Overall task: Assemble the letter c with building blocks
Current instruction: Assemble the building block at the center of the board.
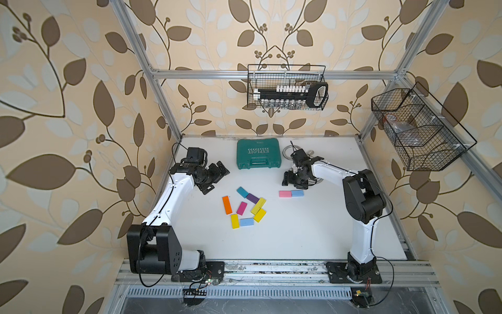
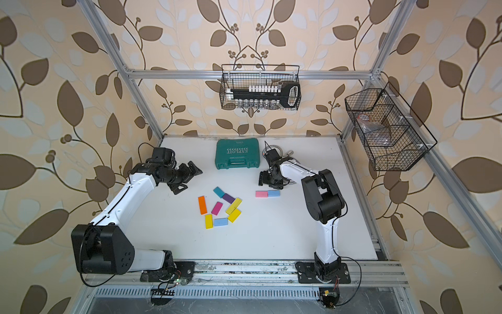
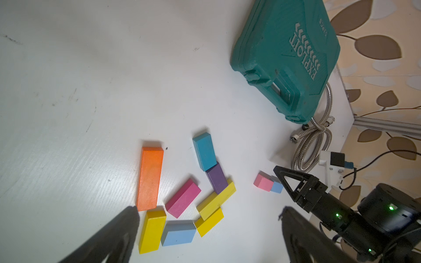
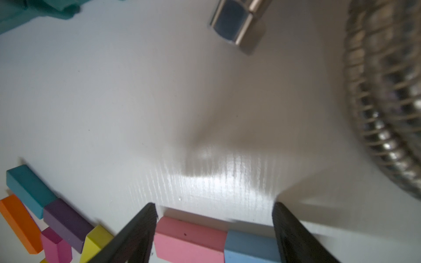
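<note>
Several building blocks lie in a loose cluster mid-table in both top views: teal (image 1: pixel 242 192), purple (image 1: pixel 252 198), two slanted yellow ones (image 1: pixel 258 205), magenta (image 1: pixel 241 208), orange (image 1: pixel 227 205), another yellow (image 1: pixel 235 221) and light blue (image 1: pixel 246 222). To their right a pink block (image 1: pixel 285 193) and a light blue block (image 1: pixel 297 193) lie end to end. My right gripper (image 1: pixel 292 181) hovers open just behind that pair. In the right wrist view its fingers flank the pink block (image 4: pixel 189 239) and the blue block (image 4: pixel 249 247). My left gripper (image 1: pixel 214 177) is open and empty, up and left of the cluster.
A green tool case (image 1: pixel 258 153) lies at the back of the table. A coiled metal hose (image 3: pixel 312 141) sits beside it, under the right wrist. Two wire baskets hang on the back frame (image 1: pixel 288 87) and the right wall (image 1: pixel 418 130).
</note>
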`<state>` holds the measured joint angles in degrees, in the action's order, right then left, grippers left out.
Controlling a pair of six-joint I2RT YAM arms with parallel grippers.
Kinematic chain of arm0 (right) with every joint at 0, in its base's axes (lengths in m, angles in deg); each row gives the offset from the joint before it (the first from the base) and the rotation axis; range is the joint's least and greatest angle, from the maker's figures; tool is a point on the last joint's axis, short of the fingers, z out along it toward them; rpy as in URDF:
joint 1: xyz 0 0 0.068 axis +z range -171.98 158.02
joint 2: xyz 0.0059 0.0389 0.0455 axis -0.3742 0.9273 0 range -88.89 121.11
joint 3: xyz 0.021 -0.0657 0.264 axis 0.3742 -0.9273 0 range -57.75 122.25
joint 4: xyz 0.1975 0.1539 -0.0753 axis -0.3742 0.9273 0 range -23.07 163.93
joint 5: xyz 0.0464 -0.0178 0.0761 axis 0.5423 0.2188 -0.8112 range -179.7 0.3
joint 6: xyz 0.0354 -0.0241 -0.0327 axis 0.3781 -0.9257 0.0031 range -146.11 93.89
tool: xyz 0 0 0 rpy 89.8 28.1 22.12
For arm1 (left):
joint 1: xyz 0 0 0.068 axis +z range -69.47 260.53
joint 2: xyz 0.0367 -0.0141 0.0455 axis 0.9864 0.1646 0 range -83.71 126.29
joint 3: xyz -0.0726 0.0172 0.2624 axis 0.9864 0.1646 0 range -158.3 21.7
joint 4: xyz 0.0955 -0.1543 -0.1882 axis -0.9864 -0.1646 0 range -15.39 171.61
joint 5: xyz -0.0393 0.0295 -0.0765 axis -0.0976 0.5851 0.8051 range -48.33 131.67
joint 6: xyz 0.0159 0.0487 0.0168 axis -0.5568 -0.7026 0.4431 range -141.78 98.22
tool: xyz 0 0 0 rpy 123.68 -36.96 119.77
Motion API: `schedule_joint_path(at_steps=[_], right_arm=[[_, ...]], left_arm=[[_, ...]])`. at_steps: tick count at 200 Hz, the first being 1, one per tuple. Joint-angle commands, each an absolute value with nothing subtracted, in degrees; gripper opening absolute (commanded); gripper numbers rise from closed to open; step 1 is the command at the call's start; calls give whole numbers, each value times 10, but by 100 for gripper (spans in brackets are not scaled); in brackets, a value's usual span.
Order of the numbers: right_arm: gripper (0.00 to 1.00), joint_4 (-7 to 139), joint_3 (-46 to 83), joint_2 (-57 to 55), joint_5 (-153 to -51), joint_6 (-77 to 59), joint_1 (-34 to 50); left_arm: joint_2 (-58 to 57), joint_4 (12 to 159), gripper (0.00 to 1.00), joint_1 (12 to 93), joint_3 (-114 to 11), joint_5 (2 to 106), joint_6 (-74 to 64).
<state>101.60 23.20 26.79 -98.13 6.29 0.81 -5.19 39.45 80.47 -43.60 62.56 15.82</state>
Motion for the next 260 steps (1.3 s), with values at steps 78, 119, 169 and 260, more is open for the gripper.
schedule_joint_path(at_steps=[78,119,169,260], right_arm=[[79,1023,203,252,-988,77,13],[79,1021,199,248,-988,79,15],[79,1019,193,247,-988,80,16],[79,1013,186,243,-988,84,18]], left_arm=[[-61,398,99,802,-439,635,158],[-60,399,99,801,-439,636,159],[-63,399,99,802,-436,635,158],[-64,400,99,802,-436,636,159]])
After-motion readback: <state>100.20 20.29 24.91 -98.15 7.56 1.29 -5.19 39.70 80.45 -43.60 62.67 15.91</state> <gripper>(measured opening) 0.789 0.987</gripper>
